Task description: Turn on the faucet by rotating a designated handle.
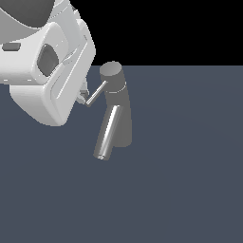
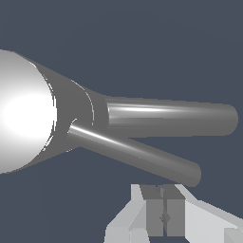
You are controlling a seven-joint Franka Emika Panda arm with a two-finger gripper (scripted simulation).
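Observation:
The dark grey faucet (image 1: pixel 117 107) stands upright in the middle of the exterior view, its shiny spout (image 1: pixel 107 133) slanting down toward the front. The handle (image 1: pixel 97 93), a thin grey rod, sticks out of the faucet's top section toward the exterior view's left. My white gripper (image 1: pixel 83 98) sits right at the rod's free end. In the wrist view the faucet's round top (image 2: pixel 23 118) glares bright, with the thick spout (image 2: pixel 171 118) and the thinner handle (image 2: pixel 135 153) running out from it. The gripper (image 2: pixel 163 201) is shut with nothing between its pads, just beside the handle's tip.
A flat dark blue-grey floor (image 1: pixel 190 180) carries the faucet. The big white arm body (image 1: pixel 42 66) fills the exterior view's upper left.

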